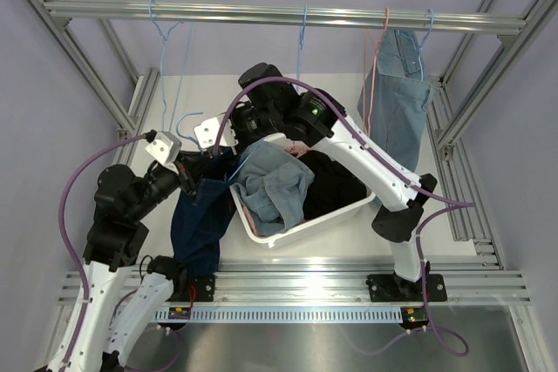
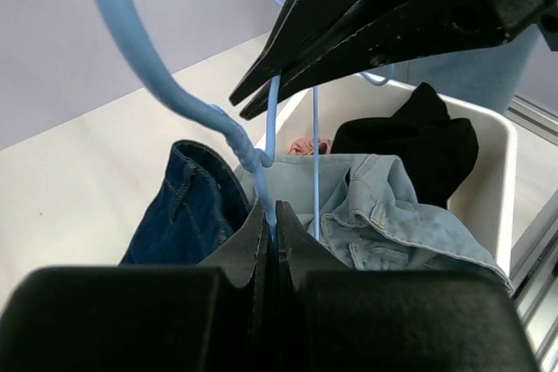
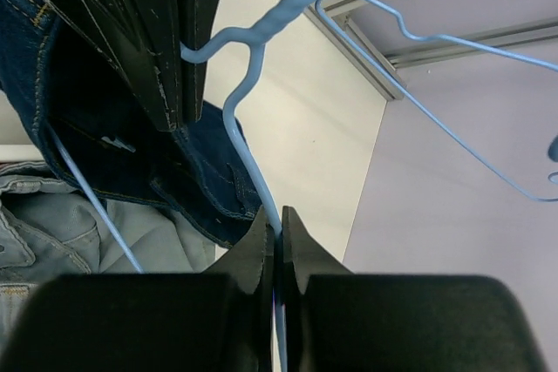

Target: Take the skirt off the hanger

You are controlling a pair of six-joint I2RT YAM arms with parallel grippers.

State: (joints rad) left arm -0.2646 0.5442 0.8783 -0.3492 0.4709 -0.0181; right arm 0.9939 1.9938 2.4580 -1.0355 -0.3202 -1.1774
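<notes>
**Pincers.** Left pincer: jaws fully closed, clamped on the thin blue wire of the hanger just below its twisted neck. Right pincer: jaws likewise closed on the same hanger wire, at another point along it. Each wrist view shows the other pincer's black fingers pinched on the wire close by, so the two grips sit near one another.

**Task item.** The skirt, dark blue denim, hangs beneath the hanger and is not off it. How it is attached cannot be made out. In the top view it drapes down between the left arm and the left wall of the white bin, touching that wall.

**Edges and room.** The right arm reaches across the bin to the hanger. The bin holds light denim garments and a black garment (both heaped above the rim). To the left of the skirt there is bare worktop.

**Surface and surroundings.** The worktop is pale and sits inside an aluminium frame. An overhead rail crosses the far side, and a light denim garment hangs from it at the right. The walls are lilac-grey.
</notes>
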